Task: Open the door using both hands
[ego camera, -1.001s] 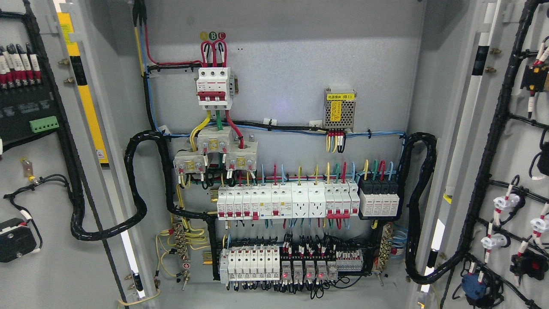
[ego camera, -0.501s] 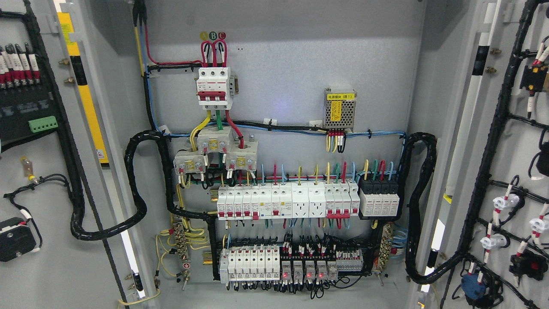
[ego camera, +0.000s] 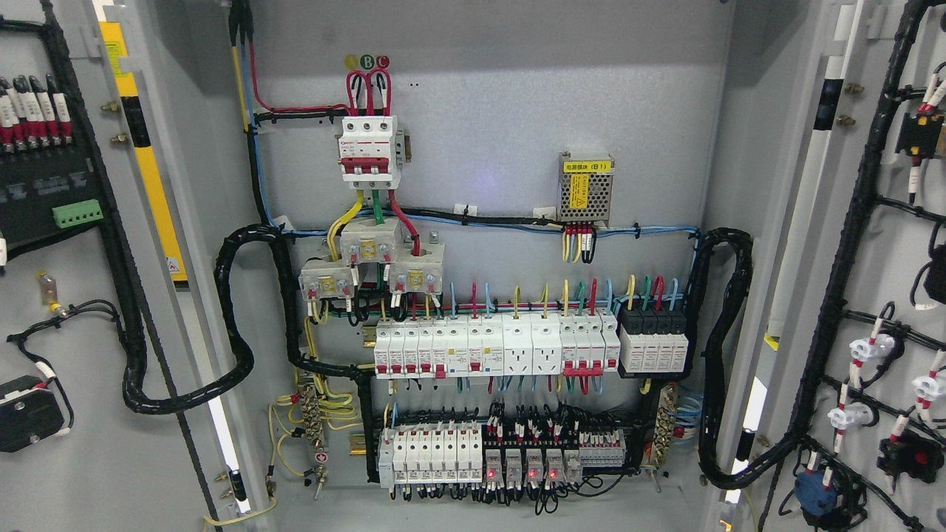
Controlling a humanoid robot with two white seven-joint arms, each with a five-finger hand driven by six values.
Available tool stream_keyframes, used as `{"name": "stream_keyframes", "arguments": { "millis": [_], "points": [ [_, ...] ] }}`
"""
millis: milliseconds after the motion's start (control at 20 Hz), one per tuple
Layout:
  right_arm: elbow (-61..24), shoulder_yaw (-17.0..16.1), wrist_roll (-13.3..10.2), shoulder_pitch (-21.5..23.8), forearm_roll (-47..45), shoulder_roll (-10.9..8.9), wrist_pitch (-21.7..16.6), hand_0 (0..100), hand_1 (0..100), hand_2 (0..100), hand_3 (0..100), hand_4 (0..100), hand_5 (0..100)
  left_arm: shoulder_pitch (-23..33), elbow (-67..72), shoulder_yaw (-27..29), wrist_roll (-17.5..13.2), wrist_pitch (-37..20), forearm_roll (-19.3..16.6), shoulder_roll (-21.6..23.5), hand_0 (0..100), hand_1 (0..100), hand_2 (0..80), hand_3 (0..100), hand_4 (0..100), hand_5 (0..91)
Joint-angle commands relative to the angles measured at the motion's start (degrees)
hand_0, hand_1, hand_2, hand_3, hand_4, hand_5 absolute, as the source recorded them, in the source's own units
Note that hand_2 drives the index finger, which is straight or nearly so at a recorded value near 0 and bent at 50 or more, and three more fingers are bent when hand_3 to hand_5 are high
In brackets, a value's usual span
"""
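With both doors swung wide, I see the left door [ego camera: 66,310] at the frame's left edge, its long hinge side running vertically, then the cabinet's breaker rows [ego camera: 491,355], then the right door [ego camera: 879,295] at the far right. Neither hand shows in my view, so I cannot tell their state or which is nearer.

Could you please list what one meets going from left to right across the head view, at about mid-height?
Left door → left black cable loop → white breaker row → right black cable loop → right door.
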Motion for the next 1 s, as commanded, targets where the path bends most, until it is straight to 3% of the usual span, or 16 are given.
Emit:
{"name": "stream_keyframes", "arguments": {
  "millis": [0,200,300,401,551,651,751,951],
  "points": [
    [0.5,8.9,-0.1,0.0,0.5,-0.69,0.6,20,12,0,0,0,0,1.3,-6.8,-10.3,0.0,-1.8,-11.1,-13.2,0,0,0.0,0,0,0.0],
    [6.5,18.0,-0.2,0.1,2.0,0.01,0.7,20,12,0,0,0,0,1.6,-6.1,-16.0,0.9,-4.8,-16.6,-18.0,0,0,0.0,0,0,0.0],
    [12.4,21.8,-0.1,0.2,6.2,0.53,0.6,20,12,0,0,0,0,2.3,-3.6,-19.2,1.6,-6.3,-22.3,-21.7,0,0,0.0,0,0,0.0],
    [19.5,25.5,-0.1,0.3,10.6,2.37,0.3,20,12,0,0,0,0,2.4,1.5,-20.3,1.6,-7.5,-28.1,-25.9,0,0,0.0,0,0,0.0],
    [29.8,30.3,0.2,0.0,14.9,5.45,0.2,20,12,0,0,0,0,2.0,13.2,-22.8,1.6,-9.6,-30.7,-26.7,0,0,0.0,0,0,0.0],
    [36.4,31.0,0.3,-0.4,18.0,7.38,0.2,20,12,0,0,0,0,1.4,23.9,-24.5,2.2,-9.9,-30.8,-27.2,0,0,0.0,0,0,0.0],
    [44.2,32.0,0.3,-2.6,20.2,9.75,0.2,20,12,0,0,0,0,-0.4,36.4,-25.6,6.5,-9.8,-30.8,-28.0,0,0,0.0,0,0,0.0],
    [61.0,32.1,-0.3,-5.2,22.9,15.37,0.8,20,12,0,0,0,0,-6.6,62.7,-25.7,19.2,-9.8,-30.7,-29.0,0,0,0.0,0,0,0.0]
  ]
}}
